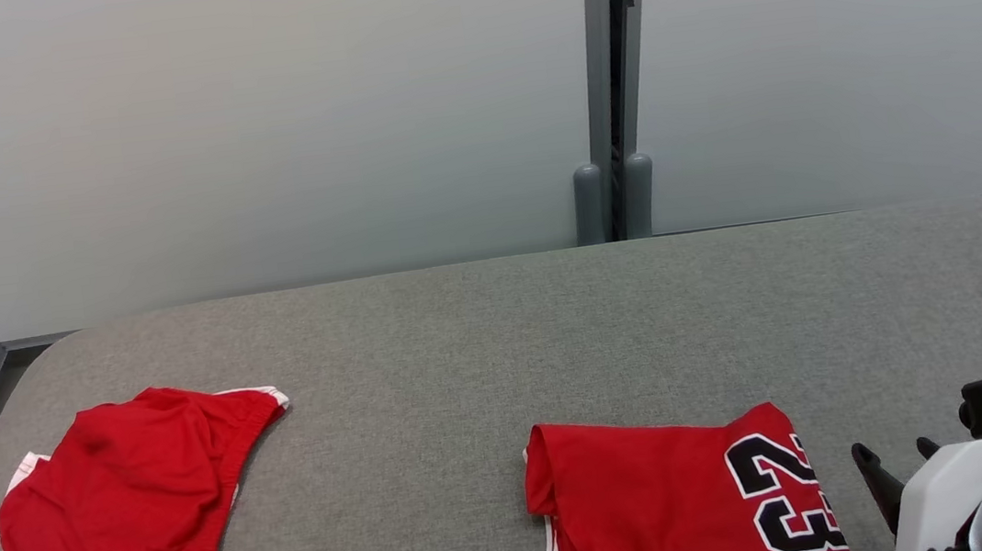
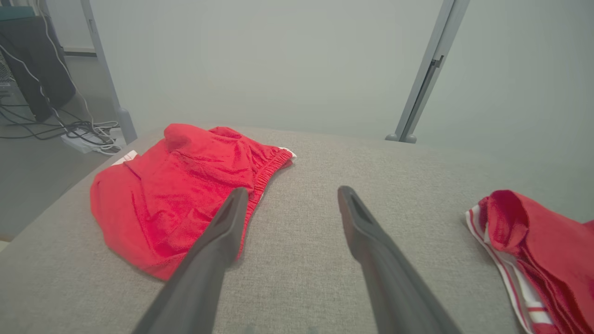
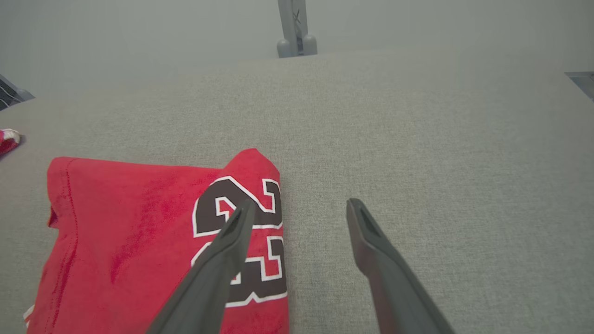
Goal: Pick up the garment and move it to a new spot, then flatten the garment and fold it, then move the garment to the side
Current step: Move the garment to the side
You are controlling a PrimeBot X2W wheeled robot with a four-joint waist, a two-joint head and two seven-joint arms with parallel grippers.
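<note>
Saw red shorts (image 1: 129,506) at eight o'clock, folded shirt (image 1: 664,496) at five. Found left fingers (image 2: 218,241) and right fingers (image 3: 371,246) apart, empty.

Only one marking can be read: the number 23 (image 1: 785,501), in black digits with a white outline, on the red jersey (image 1: 656,506) near its right edge. It lies turned on its side in both the head and right wrist views.
</note>
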